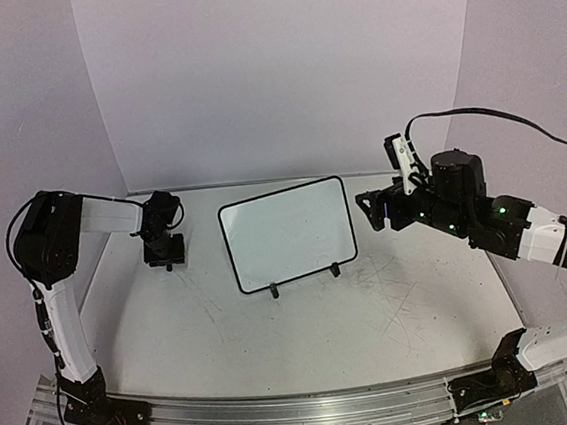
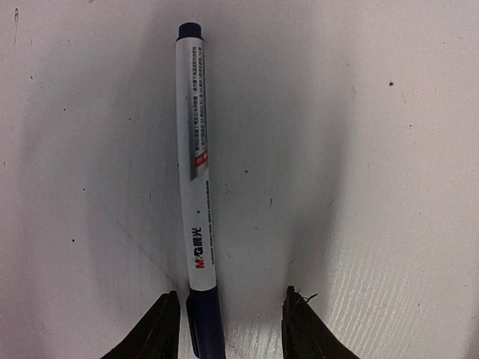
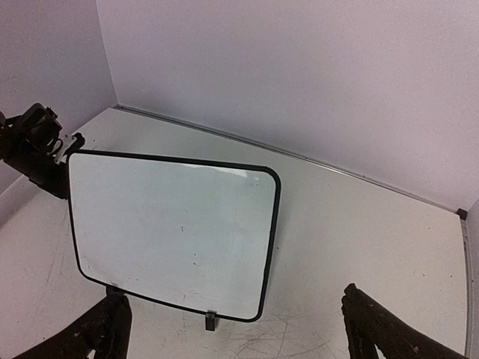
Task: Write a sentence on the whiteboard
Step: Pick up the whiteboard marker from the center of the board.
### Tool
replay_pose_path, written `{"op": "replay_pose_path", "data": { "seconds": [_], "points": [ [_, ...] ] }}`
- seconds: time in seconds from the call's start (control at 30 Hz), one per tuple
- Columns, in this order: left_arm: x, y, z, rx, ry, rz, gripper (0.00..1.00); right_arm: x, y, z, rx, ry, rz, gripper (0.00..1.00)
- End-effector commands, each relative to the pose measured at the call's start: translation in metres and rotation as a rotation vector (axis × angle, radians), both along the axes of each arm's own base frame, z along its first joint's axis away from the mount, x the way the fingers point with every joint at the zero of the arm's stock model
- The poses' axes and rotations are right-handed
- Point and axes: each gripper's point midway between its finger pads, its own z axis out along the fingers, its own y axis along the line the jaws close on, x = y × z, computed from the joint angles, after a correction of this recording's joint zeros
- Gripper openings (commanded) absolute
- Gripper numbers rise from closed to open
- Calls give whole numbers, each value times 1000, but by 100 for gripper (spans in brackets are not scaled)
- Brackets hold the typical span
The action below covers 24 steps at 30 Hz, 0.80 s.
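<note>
Printed lengthwise on the white barrel of a marker pen lying on the table, near its dark blue end: brand "M&G" with two Chinese characters, then finer grey print and a red label, too small to read.

Blank whiteboard stands on its feet ahead of wide-spread fingers.

In the top view, the white rectangular whiteboard with a thin black frame stood blocking mid-frame. Scuffed grey tabletop lay open below it. The left gripper occupied the gap at its left and the right gripper hung near its right edge.
</note>
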Motion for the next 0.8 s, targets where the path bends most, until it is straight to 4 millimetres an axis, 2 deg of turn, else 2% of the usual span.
{"op": "replay_pose_path", "data": {
  "seconds": [0.0, 0.1, 0.13, 0.27, 0.33, 0.4, 0.47, 0.6, 0.77],
  "points": [
    [-11, 6, -6, 18, 38, 0, 42, -5, 10, 13, 23, -25, 62, 98],
    [-13, 7, -11, 29, 50, -5, 31, -3, 13, 9, 19, -16, 69, 98],
    [-14, 9, -11, 35, 49, -2, 25, -2, 14, 7, 16, -11, 70, 98],
    [-13, 19, 0, 82, 14, 21, 6, 0, 16, 5, 23, 2, 67, 98],
    [-14, 23, 8, 96, -6, 29, 1, -1, 15, 6, 28, 0, 67, 98],
    [-15, 25, 22, 91, -36, 39, 0, -2, 15, 5, 32, -4, 68, 98],
    [-16, 25, 43, 73, -83, 53, 0, -1, 16, 4, 29, -3, 71, 98],
    [-18, 22, 102, -3, -218, 63, 0, 6, 26, 5, 19, 1, 86, 98],
    [-26, -2, 161, -162, -333, -35, 0, 18, 37, 12, 36, 9, 83, 98]
  ]
}}
